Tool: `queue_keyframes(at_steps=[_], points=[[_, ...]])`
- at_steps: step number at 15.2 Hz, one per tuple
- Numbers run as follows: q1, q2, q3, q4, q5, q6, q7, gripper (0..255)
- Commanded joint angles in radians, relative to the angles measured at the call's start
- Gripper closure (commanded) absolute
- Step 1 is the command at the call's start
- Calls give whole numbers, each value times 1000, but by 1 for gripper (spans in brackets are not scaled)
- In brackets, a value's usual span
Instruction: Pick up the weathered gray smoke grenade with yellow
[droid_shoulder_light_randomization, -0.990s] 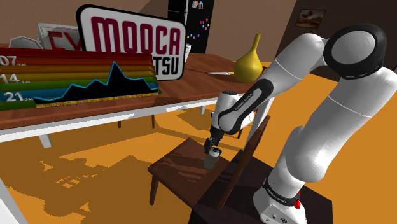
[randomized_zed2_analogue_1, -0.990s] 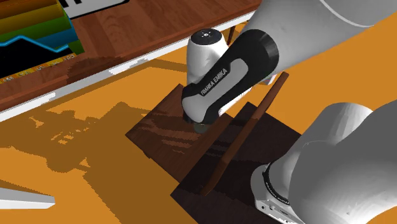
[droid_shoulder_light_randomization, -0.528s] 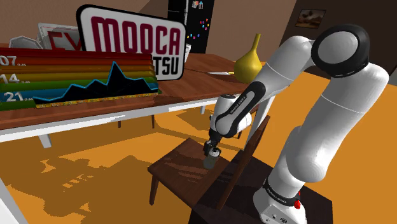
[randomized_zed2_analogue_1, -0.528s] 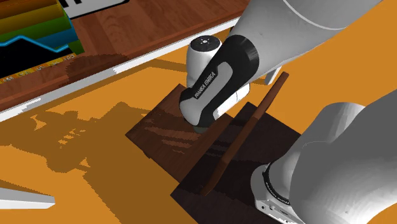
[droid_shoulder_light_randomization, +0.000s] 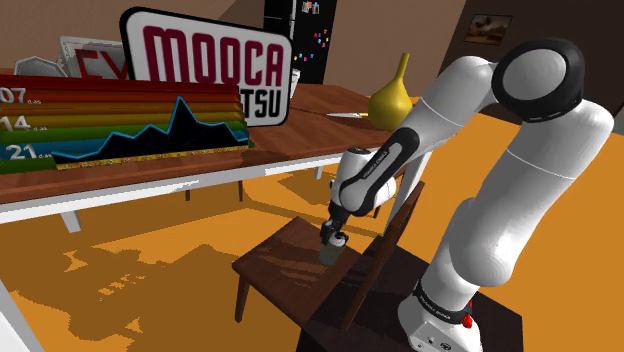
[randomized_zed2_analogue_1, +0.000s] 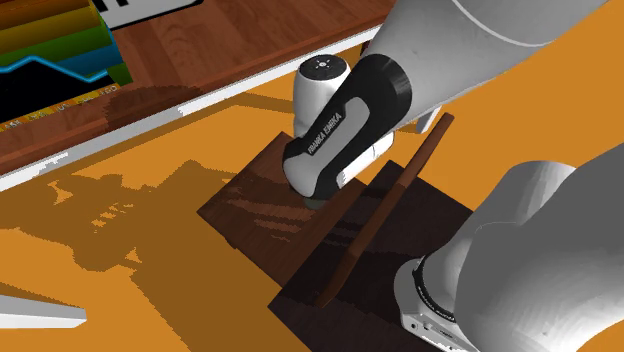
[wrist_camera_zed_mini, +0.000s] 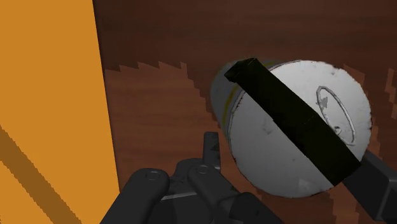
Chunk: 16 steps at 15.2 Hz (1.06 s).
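As the arm (droid_shoulder_light_randomization: 520, 170) rises from its base at the shoulder view's lower right, it bends at a high elbow and reaches down towards that view's left. The forearm therefore slopes to the wrist, and the gripper (droid_shoulder_light_randomization: 334, 240) points almost straight down at a dark wooden chair (droid_shoulder_light_randomization: 278, 262). The gripper is low over the seat, near the backrest, and the grenade (droid_shoulder_light_randomization: 328, 256) stands upright on the seat directly under it. In the wrist view the grenade (wrist_camera_zed_mini: 267, 149) shows a pale grey, scratched top with a black lever across it and a yellow band on its side. The gripper (wrist_camera_zed_mini: 289, 159) is spread wide around it. One finger (wrist_camera_zed_mini: 210, 151) is just beside the grenade with a thin strip of seat between them, and the other finger (wrist_camera_zed_mini: 376, 188) is at the opposite side, so the grenade is between them but not clasped. In the second exterior view the wrist hangs over the middle of the chair (randomized_zed2_analogue_1: 245, 215). Close behind the chair stands a long table (droid_shoulder_light_randomization: 300, 135) with a yellow vase (droid_shoulder_light_randomization: 392, 98) on it.
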<state>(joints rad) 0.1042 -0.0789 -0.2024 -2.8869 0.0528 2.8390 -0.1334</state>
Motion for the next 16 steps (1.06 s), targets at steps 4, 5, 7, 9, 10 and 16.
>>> queue_keyframes(at_steps=[4, 5, 7, 9, 10, 16], points=[[-23, -94, 8, -2, -57, -92, 41, 255], [-27, -114, 10, -2, -65, -112, 47, 255], [-35, -153, 15, 1, -78, -153, 57, 255], [-41, -190, 20, 4, -87, -194, 65, 255], [-44, -208, 22, 7, -91, -214, 68, 255], [-52, -278, 30, 20, -103, -297, 78, 255]])
